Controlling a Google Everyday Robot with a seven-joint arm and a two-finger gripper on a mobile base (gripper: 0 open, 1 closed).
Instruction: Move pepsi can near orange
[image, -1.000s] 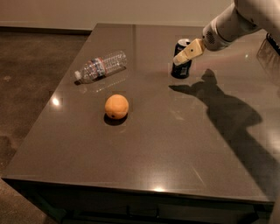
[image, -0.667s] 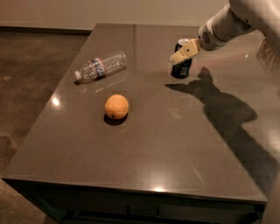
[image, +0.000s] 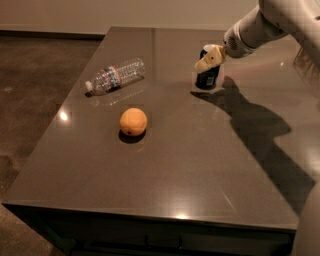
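Camera view. Gripper (image: 210, 60) at the top of the upright, dark cylindrical pepsi can (image: 206, 77), toward the far edge; its grip cannot be told. Matte round orange (image: 133, 121) sits mid-table, the can at its 1 o'clock, open glossy tabletop (image: 175, 175) between them. Clear ribbed water bottle (image: 114, 76) lies at its 11 o'clock.

The white arm (image: 257, 27) reaches in from the upper right, sloping down and leftward, its tan gripper (image: 210, 59) low over the desk's (image: 200, 165) far right part

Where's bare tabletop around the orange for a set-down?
Bare table right of the orange and along the near edge. Also a lane between orange and pepsi can. Tighter at back left, by the lying water bottle. Gripper sits at the can's top.
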